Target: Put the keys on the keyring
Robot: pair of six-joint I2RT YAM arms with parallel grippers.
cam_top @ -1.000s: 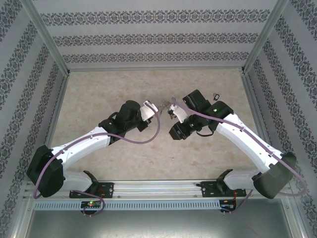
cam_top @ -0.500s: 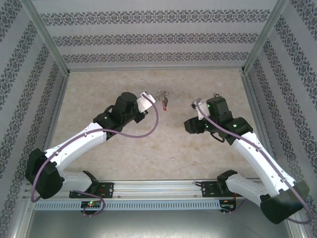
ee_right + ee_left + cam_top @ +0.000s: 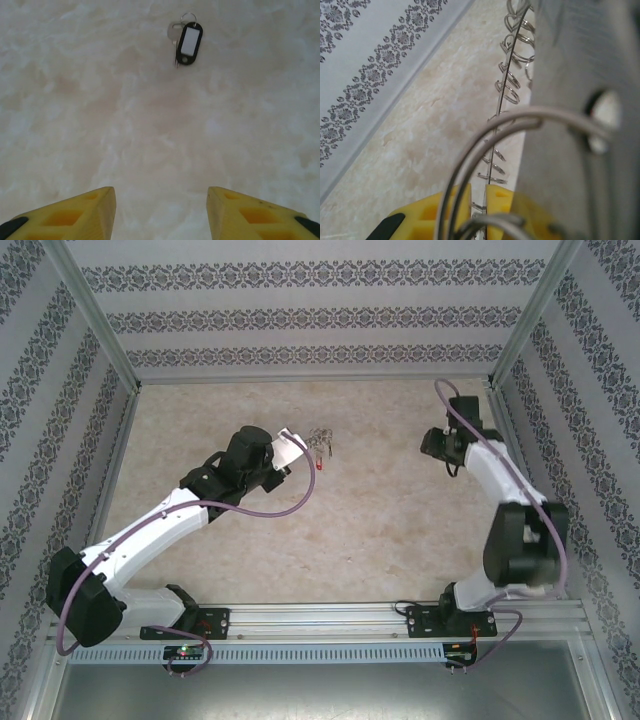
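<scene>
Walls [image 3: 320,315] with a dark flower pattern are set on three sides, and silver posts [image 3: 95,320] are stood at the corners. Between them a pale, stone-look table [image 3: 380,540] is laid flat and smooth. It is judged to be hard and a bit slippery, so small metal things are likely to slide when pushed.

The keyring [image 3: 320,440] is held near the middle of the table, toward the far side, and it seems to be lifted off the top. It is pinched by the left gripper [image 3: 478,194], whose yellow fingers [image 3: 452,210] are pressed almost together on the thin wire. Small keys [image 3: 324,436] and little rings [image 3: 509,92] are hung along the wire, and a red bit [image 3: 318,466] is hung below them. The keyring is judged to be light, stiff and springy, and smooth enough to slip or turn in a grip. It is best held on a bare piece of wire, so the keys are left free to swing.

The right gripper [image 3: 159,196] is held over the right side of the table, well apart from the keyring. Its fingers are partly open and nothing is held between them. Ahead of it one loose key [image 3: 173,34] is laid flat, joined to a black tag [image 3: 190,42] with a white window. That key is judged to be thin, light and hard to lift off a flat top. The thicker tag is likely the easier place to be taken hold of.
</scene>
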